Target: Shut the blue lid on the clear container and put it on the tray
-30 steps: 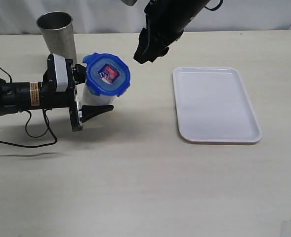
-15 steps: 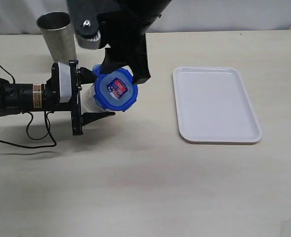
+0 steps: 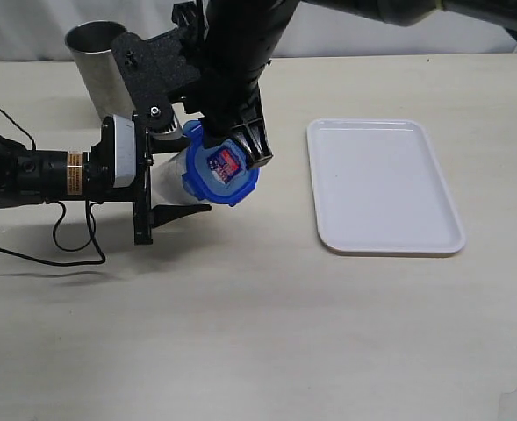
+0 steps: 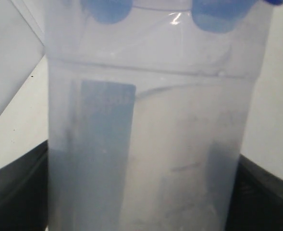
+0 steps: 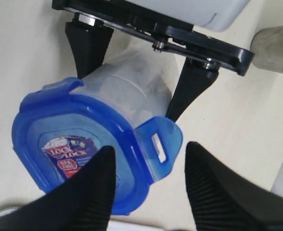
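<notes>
One broad, pale tabletop (image 3: 240,333) carries everything. Next in size, the tray (image 3: 385,184) lies flat on the right of the exterior view, and only that view shows it to us whole. Two black arms meet well to its left: the left arm (image 3: 39,171) lies level along the tabletop and the right arm (image 3: 232,44) hangs in from above. Behind them a steel cup (image 3: 100,61) stands upright.

The clear container (image 3: 166,175) is tipped on its side, well apart from the tray. The left tool (image 5: 131,91) pinches it, one black finger against each wall. The left wrist view fills with the container's cloudy body and has blue flaps at the far end, yet it gives us nothing of the right tool.

The blue lid (image 3: 221,168) sits over the container's mouth. The right tool (image 5: 148,154) stands spread about the lid's edge. Only the right wrist view shows us one flap (image 5: 158,142) sticking outward from the rim between its fingers, with one finger across the lid's face and the other clear of the flap. Smallest, the red-and-white sticker (image 5: 67,156) sits on that face.
</notes>
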Motion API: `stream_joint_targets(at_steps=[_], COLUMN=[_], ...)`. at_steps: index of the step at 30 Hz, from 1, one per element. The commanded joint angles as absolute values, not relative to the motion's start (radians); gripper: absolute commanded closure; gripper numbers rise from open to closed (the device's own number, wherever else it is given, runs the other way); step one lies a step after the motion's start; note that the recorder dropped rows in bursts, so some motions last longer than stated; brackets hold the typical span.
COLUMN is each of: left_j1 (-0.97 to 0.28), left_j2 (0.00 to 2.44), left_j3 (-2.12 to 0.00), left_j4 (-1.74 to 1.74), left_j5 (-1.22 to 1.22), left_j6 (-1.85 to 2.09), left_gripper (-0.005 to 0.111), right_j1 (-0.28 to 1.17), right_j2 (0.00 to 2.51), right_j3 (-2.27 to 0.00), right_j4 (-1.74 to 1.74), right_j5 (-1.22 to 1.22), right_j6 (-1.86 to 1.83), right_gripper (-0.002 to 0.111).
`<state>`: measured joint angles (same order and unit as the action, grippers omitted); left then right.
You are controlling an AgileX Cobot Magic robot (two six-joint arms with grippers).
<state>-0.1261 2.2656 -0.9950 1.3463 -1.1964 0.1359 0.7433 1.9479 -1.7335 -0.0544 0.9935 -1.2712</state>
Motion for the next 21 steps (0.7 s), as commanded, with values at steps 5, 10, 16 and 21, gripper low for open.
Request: stream_joint_targets(at_steps=[5,10,16,21], left_j1=[-0.129,-0.129,-0.129,-0.129], left_j2=[2.255,2.255,2.255,2.255], left_j3=[-0.990,-0.990,-0.990,-0.990], left_j4=[1.346,1.342,1.342,1.344], left_j5=[-1.209,-1.221,-1.221,-1.221], left_j6=[0.137,0.137,0.135,0.126], left_gripper=[0.107,0.107,0.107,0.107], right_j1=[0.747,0.747,0.786,0.793], right_j2=[2.002,2.032,2.061,2.070], right_j3=[-1.732,-1.732,-1.732,-1.732], right_j4=[0.006,0.011,-0.019,-0.035], right_j5=[1.038,1.038,1.039,1.030], right_j6=[-1.272,-1.282,-1.306,-1.307], right_gripper=[0.078,0.081,0.081,0.090])
